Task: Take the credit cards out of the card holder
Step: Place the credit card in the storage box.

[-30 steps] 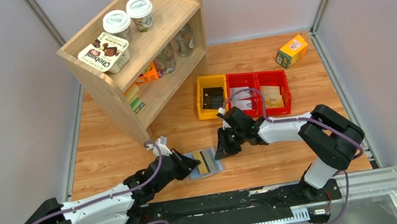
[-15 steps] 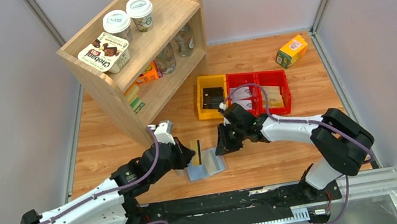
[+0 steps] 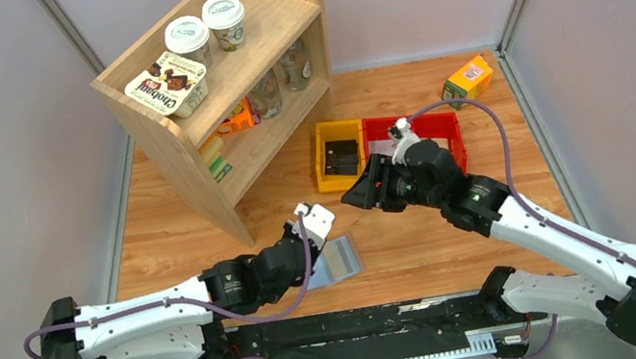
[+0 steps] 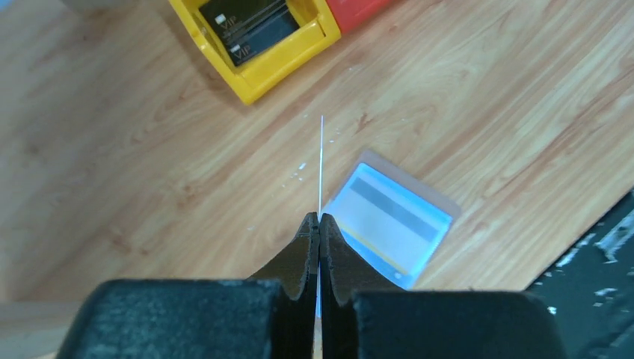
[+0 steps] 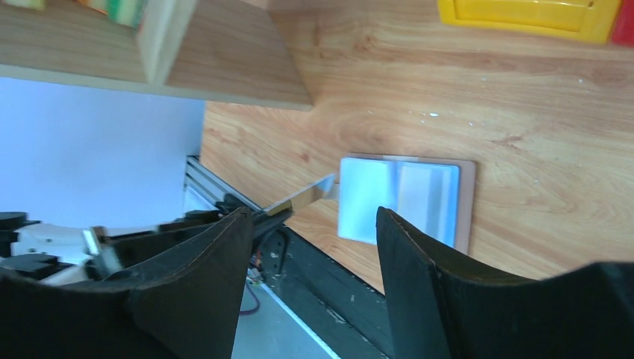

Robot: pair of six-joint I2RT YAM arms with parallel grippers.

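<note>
The card holder lies open and flat on the wooden table, grey-blue inside with a taupe rim. In the left wrist view the card holder still shows a card with a dark stripe and a yellow line in its pocket. My left gripper is shut on a thin credit card, seen edge-on, held above the table just left of the holder. The right wrist view shows that card beside the card holder. My right gripper hangs open and empty, raised behind the holder.
A yellow bin with black cards and two red bins stand behind the right gripper. A wooden shelf with cups and bottles fills the back left. An orange and green box sits at the back right.
The left gripper has pulled a card clear of the holder and risen with it. The right gripper has opened, let go of the holder and risen toward the bins.
</note>
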